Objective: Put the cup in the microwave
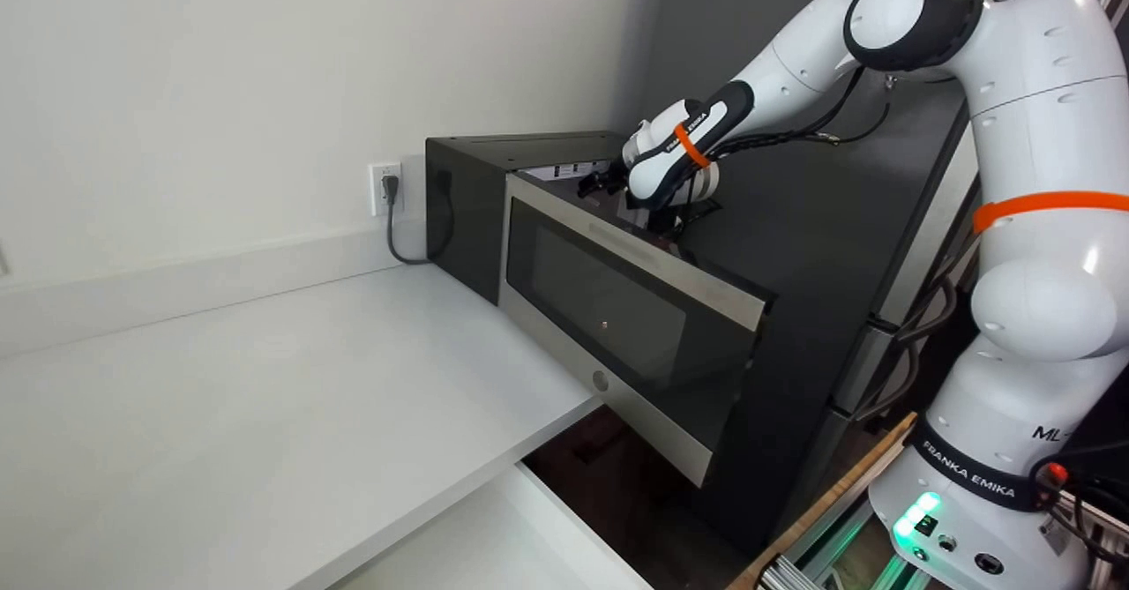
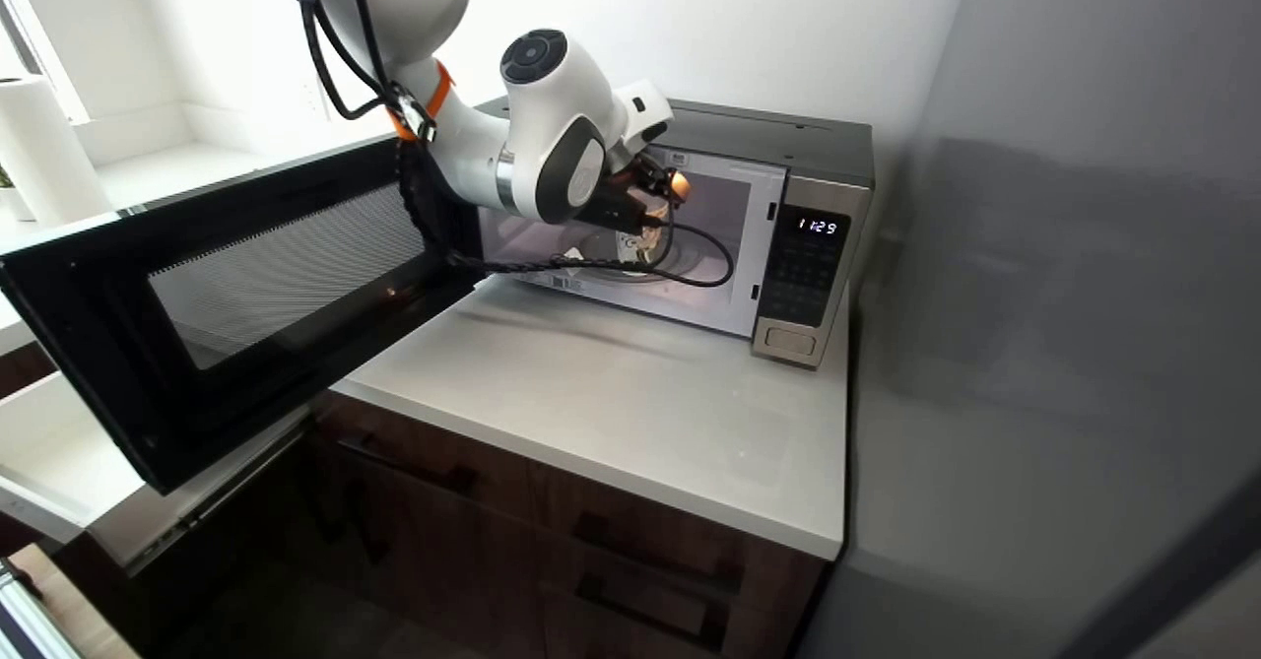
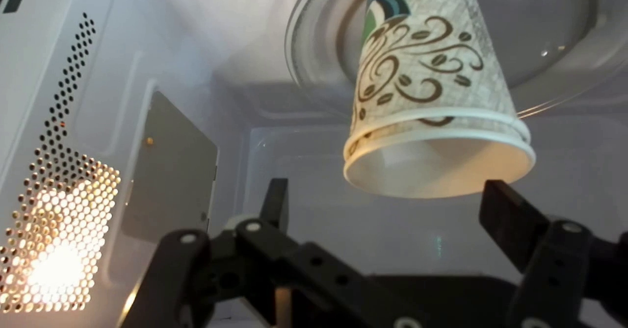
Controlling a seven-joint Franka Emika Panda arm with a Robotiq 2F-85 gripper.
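The cup (image 3: 431,78) is a paper cup with brown swirls and a white double rim. It stands on the glass turntable inside the microwave (image 2: 788,152); the wrist view is upside down, so its rim faces the picture's bottom. The cup also shows partly behind the wrist in an exterior view (image 2: 629,243). My gripper (image 3: 387,190) is open and empty, its fingertips wide apart by the rim. One fingertip overlaps the rim in the picture; I cannot tell whether it touches. The gripper is inside the opening in both exterior views (image 1: 604,182) (image 2: 655,176).
The microwave door (image 1: 609,308) stands wide open beside the arm. A lit perforated wall (image 3: 64,249) is inside the cavity. A white counter (image 2: 611,373) lies in front, with an open drawer (image 2: 79,452) below. A dark fridge side (image 1: 750,131) stands beside the microwave. A cable (image 2: 591,263) hangs from the wrist.
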